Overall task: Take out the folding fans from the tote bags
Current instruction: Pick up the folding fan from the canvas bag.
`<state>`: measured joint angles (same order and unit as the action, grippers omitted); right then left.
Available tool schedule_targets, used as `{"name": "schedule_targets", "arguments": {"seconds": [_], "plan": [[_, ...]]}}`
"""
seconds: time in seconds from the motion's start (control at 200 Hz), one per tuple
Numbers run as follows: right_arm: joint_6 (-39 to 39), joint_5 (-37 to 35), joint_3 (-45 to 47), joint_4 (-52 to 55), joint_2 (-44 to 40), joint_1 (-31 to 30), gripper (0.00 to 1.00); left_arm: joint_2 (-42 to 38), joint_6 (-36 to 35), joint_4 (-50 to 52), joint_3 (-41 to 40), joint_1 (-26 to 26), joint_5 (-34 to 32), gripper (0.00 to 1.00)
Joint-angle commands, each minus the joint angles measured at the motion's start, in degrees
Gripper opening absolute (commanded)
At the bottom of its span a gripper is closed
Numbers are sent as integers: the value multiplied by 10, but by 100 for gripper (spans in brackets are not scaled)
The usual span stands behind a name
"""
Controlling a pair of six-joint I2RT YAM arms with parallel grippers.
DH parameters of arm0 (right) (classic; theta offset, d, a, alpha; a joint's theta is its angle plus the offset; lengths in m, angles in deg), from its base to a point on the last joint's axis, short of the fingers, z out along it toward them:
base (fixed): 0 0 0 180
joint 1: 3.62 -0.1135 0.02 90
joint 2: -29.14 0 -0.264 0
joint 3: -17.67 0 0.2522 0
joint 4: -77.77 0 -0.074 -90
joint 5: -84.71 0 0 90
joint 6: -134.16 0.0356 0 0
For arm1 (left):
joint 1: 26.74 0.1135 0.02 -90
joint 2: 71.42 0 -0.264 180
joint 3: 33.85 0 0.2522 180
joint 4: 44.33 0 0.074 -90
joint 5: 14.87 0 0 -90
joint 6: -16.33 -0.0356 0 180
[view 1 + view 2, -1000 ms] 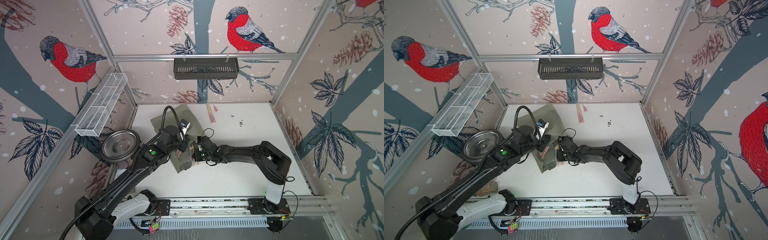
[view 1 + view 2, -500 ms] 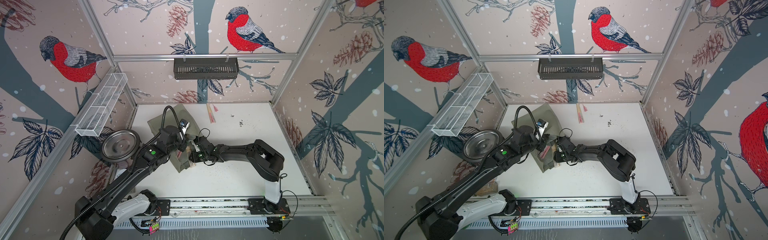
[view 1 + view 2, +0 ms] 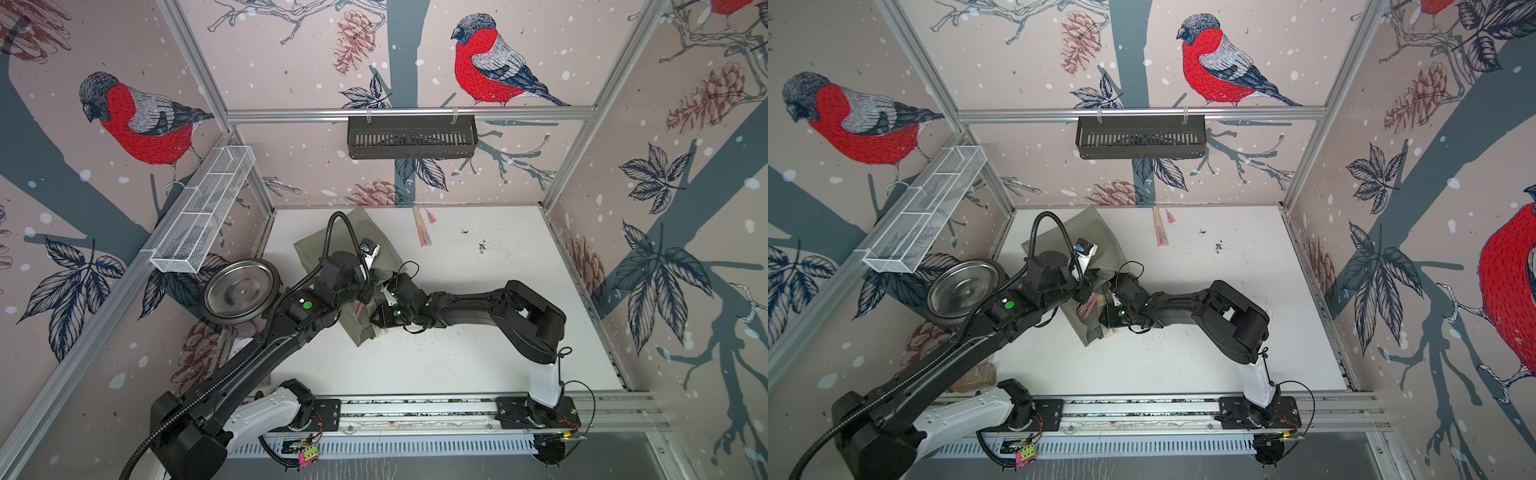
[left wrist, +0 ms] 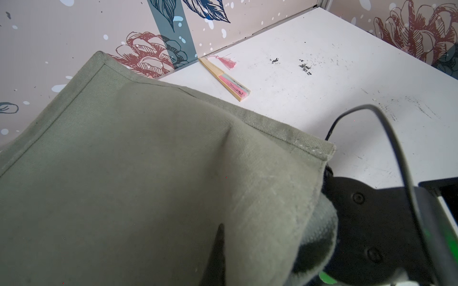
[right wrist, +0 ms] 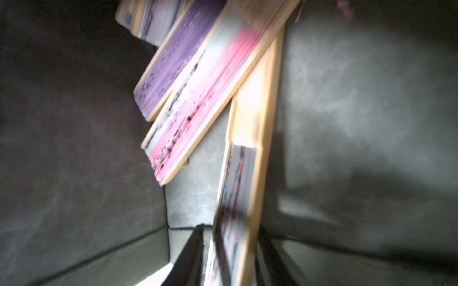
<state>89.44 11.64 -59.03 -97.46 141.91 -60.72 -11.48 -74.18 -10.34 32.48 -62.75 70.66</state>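
The olive tote bag point(image 3: 358, 232) lies on its side at the table's left, its mouth facing right. My left gripper point(image 3: 366, 292) is shut on the bag's upper fabric point(image 4: 173, 173), which hides its jaws. My right gripper point(image 5: 230, 229) is inside the mouth. Its dark fingers point(image 5: 190, 252) stand open on either side of a bamboo folding fan point(image 5: 244, 178), with a gap on one side. A pink fan point(image 5: 198, 99) and a purple fan point(image 5: 173, 64) lie deeper inside. One fan with a pink tassel point(image 3: 423, 230) lies on the table near the back wall.
A black slotted basket point(image 3: 411, 137) hangs on the back rail. A white wire-mesh tray point(image 3: 203, 208) and a metal dish point(image 3: 241, 291) sit along the left wall. Dark crumbs point(image 3: 482, 247) dot the white table point(image 3: 478, 357).
My right gripper has pushed a little further left into the bag mouth and its jaws have spread apart around a fan. The left arm has held still.
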Motion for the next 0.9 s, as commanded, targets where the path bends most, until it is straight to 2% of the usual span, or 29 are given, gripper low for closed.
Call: {"name": "schedule_targets", "arguments": {"seconds": [0.0,0.07,0.205,0.405,0.585,0.775,0.896], "plan": [[-16,-31,-20,14,3,-15,38,0,-8,-16,3,-2,19,0],[-16,-35,-37,37,20,-17,37,0,-8,-18,1,-2,17,0],[-21,-27,-34,15,25,-21,31,3,-8,-17,3,-2,18,0],[-8,-17,-33,7,42,-18,30,3,-8,-17,3,-2,17,0],[28,37,-8,-73,27,-19,35,4,-7,-18,1,-2,16,0],[76,80,-8,-126,52,-20,35,4,-7,-18,2,-2,20,0],[125,112,18,-213,61,-18,34,5,-7,-17,3,-2,22,0]]}}
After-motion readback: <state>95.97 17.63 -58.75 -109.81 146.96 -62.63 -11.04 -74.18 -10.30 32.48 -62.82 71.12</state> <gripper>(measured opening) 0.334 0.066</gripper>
